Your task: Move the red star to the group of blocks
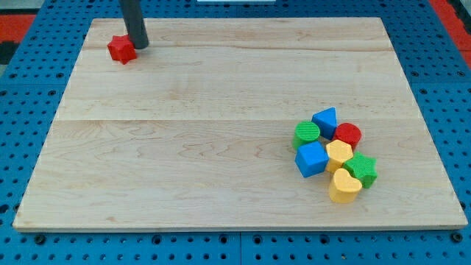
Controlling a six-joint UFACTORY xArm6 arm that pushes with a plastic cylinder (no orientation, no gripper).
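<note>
The red star [121, 50] lies near the top left corner of the wooden board [221, 132]. My tip [140, 46] stands just to the star's right, touching or almost touching it. The group of blocks sits at the lower right: a blue triangular block [325, 119], a green cylinder [307, 134], a red cylinder [347, 135], a blue cube [312, 159], a yellow block [339, 154], a green star [361, 169] and a yellow heart [344, 185], all packed together.
The board lies on a blue pegboard surface [29, 110] that surrounds it on all sides.
</note>
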